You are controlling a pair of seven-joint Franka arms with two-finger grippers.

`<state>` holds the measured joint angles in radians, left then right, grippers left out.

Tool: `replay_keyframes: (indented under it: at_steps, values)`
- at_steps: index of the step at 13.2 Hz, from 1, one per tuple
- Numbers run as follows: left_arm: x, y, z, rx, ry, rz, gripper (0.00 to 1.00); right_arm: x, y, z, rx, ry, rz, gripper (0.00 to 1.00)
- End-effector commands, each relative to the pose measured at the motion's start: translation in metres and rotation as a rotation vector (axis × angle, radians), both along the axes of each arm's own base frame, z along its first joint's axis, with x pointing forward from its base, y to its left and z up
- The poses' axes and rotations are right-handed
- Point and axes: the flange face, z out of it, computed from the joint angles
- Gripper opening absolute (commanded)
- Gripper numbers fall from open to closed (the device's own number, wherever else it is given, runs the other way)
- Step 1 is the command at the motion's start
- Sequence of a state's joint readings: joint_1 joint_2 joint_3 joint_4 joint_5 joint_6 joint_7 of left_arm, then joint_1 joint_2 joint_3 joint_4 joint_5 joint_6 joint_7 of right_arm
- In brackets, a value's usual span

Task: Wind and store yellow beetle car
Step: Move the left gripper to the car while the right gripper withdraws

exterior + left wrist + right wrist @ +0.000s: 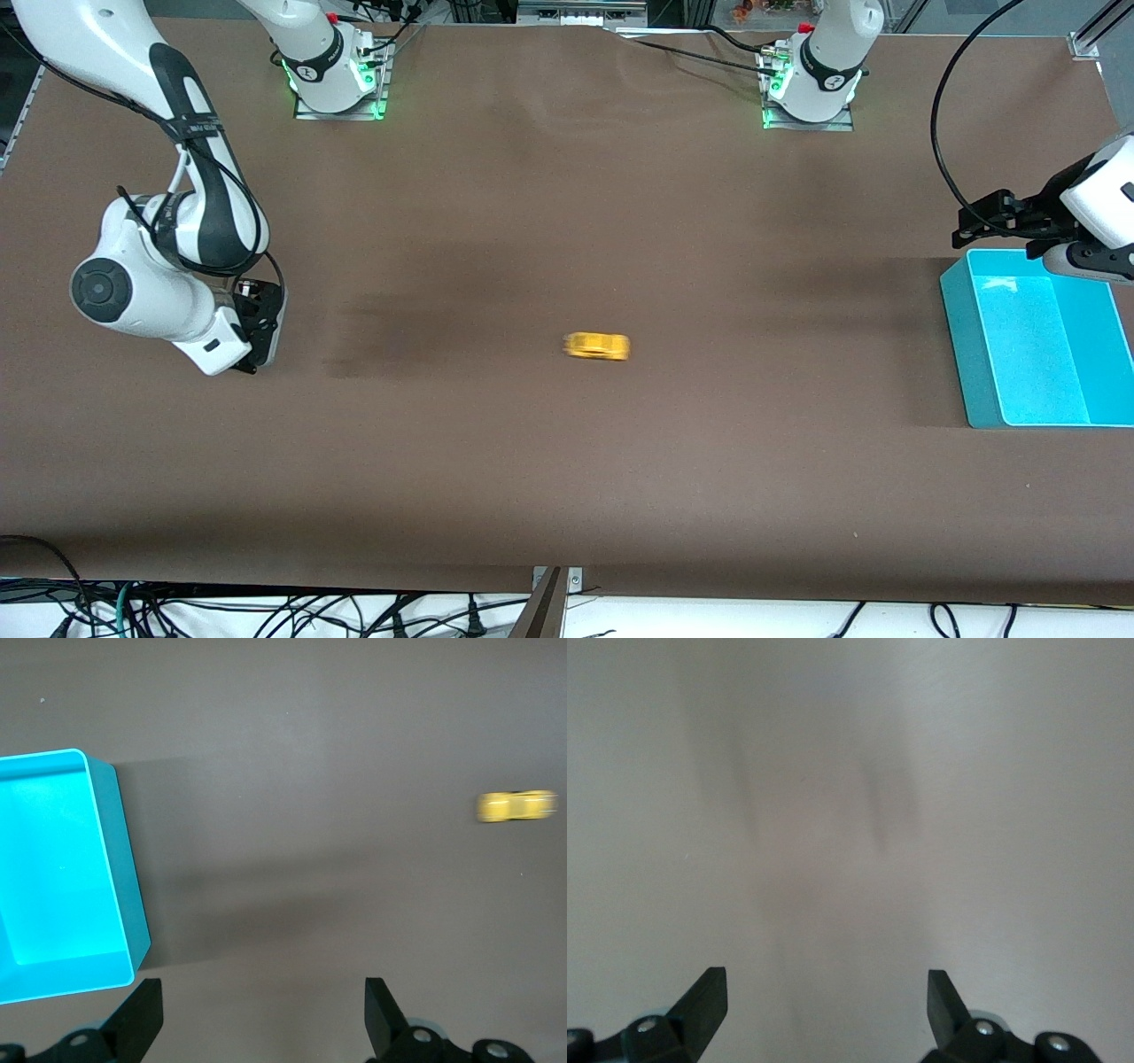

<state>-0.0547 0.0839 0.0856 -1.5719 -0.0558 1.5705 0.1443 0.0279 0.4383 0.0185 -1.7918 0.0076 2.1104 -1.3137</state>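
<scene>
The right pincer (257, 341) hangs spread and empty low over the bare counter (567, 461) at its arm's end. The left pincer (979, 221) waits spread, empty, over the turquoise bin's (974, 372) edge. The yellow beetle car (597, 346) sits mid-counter, well apart from both.

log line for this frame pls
yellow beetle car: blurred, free on mid-table | turquoise bin: empty, left arm's end | left gripper: open, beside bin | right gripper: open, over bare table
</scene>
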Motion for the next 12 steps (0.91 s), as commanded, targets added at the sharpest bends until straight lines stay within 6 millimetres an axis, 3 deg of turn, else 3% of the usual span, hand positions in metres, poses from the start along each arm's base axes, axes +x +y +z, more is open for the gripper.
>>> replay_keyframes:
  at_steps: [1,5,7,9,12]
  values:
    - [0.005,-0.001,-0.011,0.004,0.020,-0.021,1.00,0.015,0.010,0.018,-0.005,-0.018,-0.107,1.00]
    - [0.012,-0.018,-0.045,0.016,0.082,-0.071,1.00,0.021,0.019,0.015,-0.002,-0.022,-0.108,1.00]
    - [0.018,-0.020,-0.063,-0.014,0.078,-0.300,1.00,0.022,0.027,0.020,-0.006,-0.031,-0.131,1.00]
    - [0.024,-0.018,-0.090,-0.052,0.081,-0.562,1.00,0.032,0.028,0.044,-0.005,-0.071,-0.170,1.00]
    - [0.025,-0.015,-0.134,-0.088,0.074,-0.818,1.00,0.043,0.025,0.081,-0.020,-0.101,-0.261,1.00]
